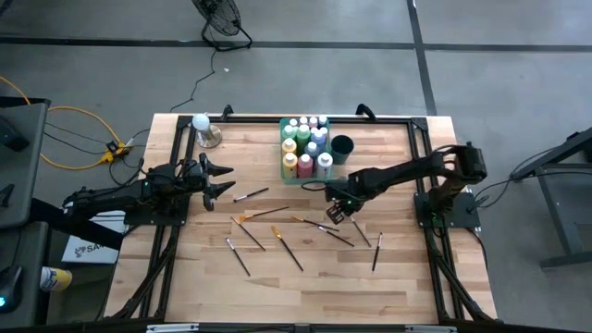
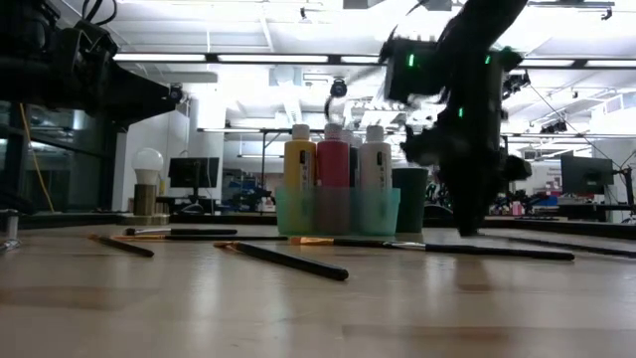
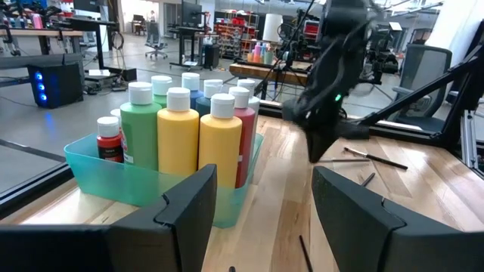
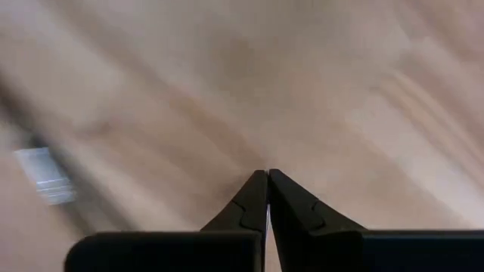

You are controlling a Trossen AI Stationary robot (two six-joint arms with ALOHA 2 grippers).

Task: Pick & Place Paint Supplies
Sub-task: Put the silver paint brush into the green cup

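Several thin paintbrushes lie flat on the wooden table, among them an orange-tipped brush (image 1: pixel 312 223), a dark brush (image 1: pixel 289 250) and another brush (image 1: pixel 251 194). White-capped paint bottles (image 1: pixel 305 148) stand upright in a teal bin (image 3: pixel 83 162) at the far middle. My right gripper (image 1: pixel 334 215) points down over the brushes right of centre. It is shut, and nothing shows between its fingers (image 4: pixel 267 175); a brush's silver ferrule (image 4: pixel 44 175) lies off to one side. My left gripper (image 1: pixel 222 178) waits level and open at the table's left, facing the bin.
A dark cup (image 1: pixel 341 147) stands right of the bin. A clear object with a white ball top (image 1: pixel 202 126) sits at the far left corner. A black frame (image 1: pixel 388 117) rims the table. Bare wood lies along the near edge (image 1: pixel 305 296).
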